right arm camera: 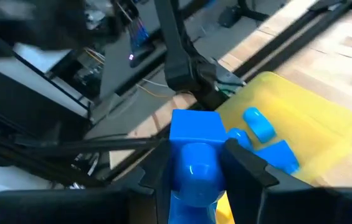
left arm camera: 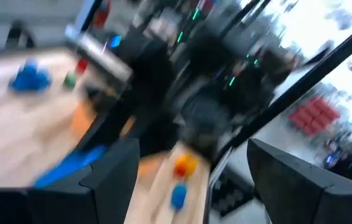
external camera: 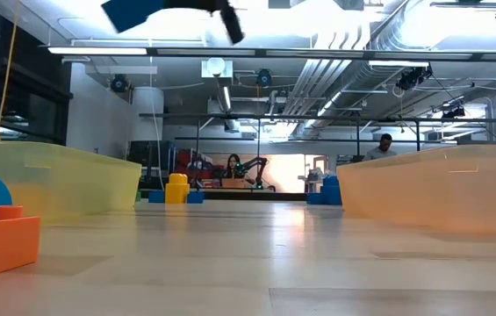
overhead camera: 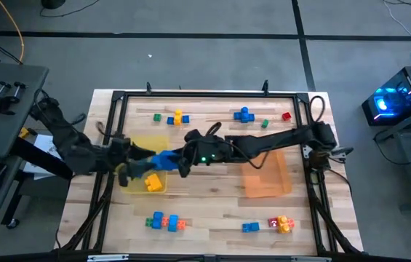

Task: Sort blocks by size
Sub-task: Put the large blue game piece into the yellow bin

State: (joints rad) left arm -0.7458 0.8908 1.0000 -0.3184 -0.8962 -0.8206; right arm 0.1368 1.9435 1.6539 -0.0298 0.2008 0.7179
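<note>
The right gripper point(right arm camera: 195, 163) was clenched on a large blue block point(right arm camera: 194, 158), one finger on each side of it, and held it above the yellow tray point(overhead camera: 163, 145) near the table's left edge. From above, the right arm reached across the middle of the table point(overhead camera: 212, 204) from the right edge, and the held block showed as a blue patch at the tray. The wrist view showed at least two more blue blocks point(right arm camera: 269, 140) already lying inside that tray. A yellow block point(overhead camera: 153, 182) lay at the tray's near rim.

The left gripper point(overhead camera: 134, 169) sat just beside the same tray, very close to the right one (its fingers were apart).

The orange tray point(overhead camera: 267, 175) lay right of centre, towards the right edge. Other blocks were scattered along the edges: a green, yellow and blue group point(overhead camera: 174, 117) near the far edge left of centre, a blue block point(overhead camera: 244, 114) with small green and red cubes beyond it near the far right corner, a blue and orange cluster point(overhead camera: 166, 222) at the near edge left of centre, and a blue, red and orange set point(overhead camera: 270, 225) at the near edge towards the right.
</note>
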